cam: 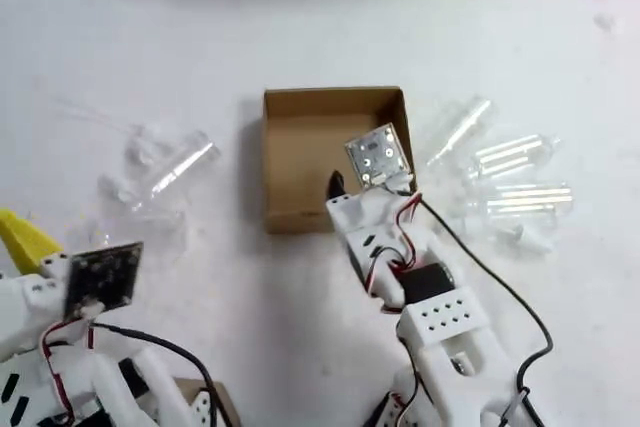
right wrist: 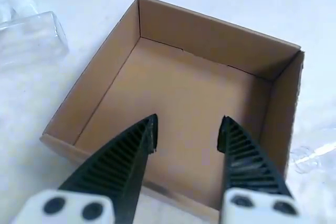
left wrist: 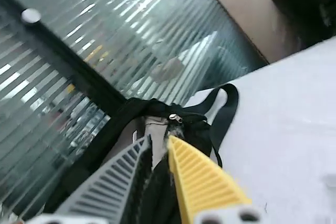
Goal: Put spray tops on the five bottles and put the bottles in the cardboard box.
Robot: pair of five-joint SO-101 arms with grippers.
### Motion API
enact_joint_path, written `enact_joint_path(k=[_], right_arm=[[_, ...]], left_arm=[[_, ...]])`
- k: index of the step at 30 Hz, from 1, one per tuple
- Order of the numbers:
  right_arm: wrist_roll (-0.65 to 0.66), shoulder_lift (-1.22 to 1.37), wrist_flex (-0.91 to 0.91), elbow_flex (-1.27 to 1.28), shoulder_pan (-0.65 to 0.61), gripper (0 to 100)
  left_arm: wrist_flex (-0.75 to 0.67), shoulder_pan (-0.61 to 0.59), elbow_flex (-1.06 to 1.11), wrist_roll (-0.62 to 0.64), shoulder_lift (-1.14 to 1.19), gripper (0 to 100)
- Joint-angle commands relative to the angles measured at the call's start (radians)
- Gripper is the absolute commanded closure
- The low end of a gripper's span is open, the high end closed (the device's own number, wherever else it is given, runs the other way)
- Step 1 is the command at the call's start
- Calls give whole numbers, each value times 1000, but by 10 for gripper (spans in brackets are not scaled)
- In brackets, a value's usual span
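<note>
The open cardboard box [cam: 300, 157] sits mid-table with a bare brown floor [right wrist: 184, 98]. My right gripper [right wrist: 188, 129] hangs open over the box's near side, nothing between its black fingers. Clear bottles [cam: 510, 152] [cam: 525, 199] [cam: 455, 132] lie to the right of the box, with a small white piece [cam: 527, 237] beside them. Another clear bottle [cam: 185, 162] [right wrist: 31, 35] lies left of the box among clear plastic bits. My left gripper [left wrist: 160, 142] is at the table's near left corner, its grey and yellow fingers together, holding nothing and pointing off the table.
A black bag [left wrist: 157, 124] and window blinds lie beyond the table edge in the left wrist view. Both arms' bodies and cables [cam: 440, 317] fill the near side. White tabletop [cam: 300, 37] stretches behind the box.
</note>
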Motion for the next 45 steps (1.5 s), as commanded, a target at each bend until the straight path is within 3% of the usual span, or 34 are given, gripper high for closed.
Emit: enact_joint_path(k=[1, 8, 17, 22, 25, 30, 37, 43, 45], right_arm=[[-2, 2, -24, -6, 4, 828], [-2, 4, -24, -5, 4, 828], [-2, 5, -24, -5, 4, 828], [-2, 5, -24, -5, 4, 828], [-2, 5, -24, -5, 4, 828], [0, 5, -24, -5, 2, 828], [0, 5, -24, 0, -22, 828], [0, 5, -24, 18, -73, 827], [0, 5, -24, 18, -71, 827]], left_arm=[[-52, -51, 0, 74, 24, 931], [-9, -68, -155, 87, 407, 931], [288, -160, -615, 330, 1004, 931], [351, -162, -655, 437, 1176, 921], [358, -159, -628, 591, 1267, 832], [356, -139, -565, 1008, 1362, 723], [328, -110, -482, 1111, 1374, 728], [32, -105, -290, 1206, 1374, 729], [-5, -105, -252, 1208, 1374, 729]])
